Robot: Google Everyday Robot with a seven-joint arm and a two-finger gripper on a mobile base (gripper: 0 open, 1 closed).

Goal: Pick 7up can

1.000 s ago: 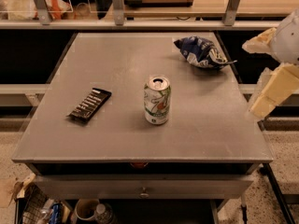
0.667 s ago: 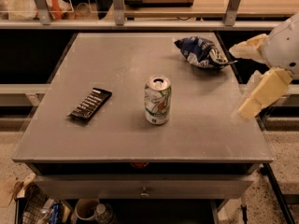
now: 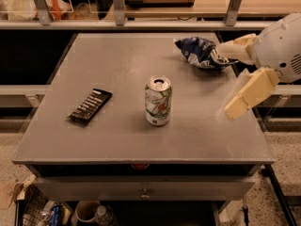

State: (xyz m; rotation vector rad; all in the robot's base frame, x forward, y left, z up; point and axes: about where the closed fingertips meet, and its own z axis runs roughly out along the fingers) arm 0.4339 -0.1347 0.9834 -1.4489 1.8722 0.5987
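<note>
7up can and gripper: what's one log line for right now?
7up can upright on table, not yet picked | gripper open, right of can, apart | chip bag back right | black bar left of can

The 7up can (image 3: 158,101) is white-green with a red mark; chip bag (image 3: 200,53) blue-and-white; bar (image 3: 90,105) black, white print; bench (image 3: 117,65) grey. Cream gripper (image 3: 225,81), fingers apart, at its right edge.

At far right, the end effector (image 3: 226,80) — two blocky cream fingers (image 3: 249,91) — joins a rounded white wrist (image 3: 280,46) with vent slits.
</note>
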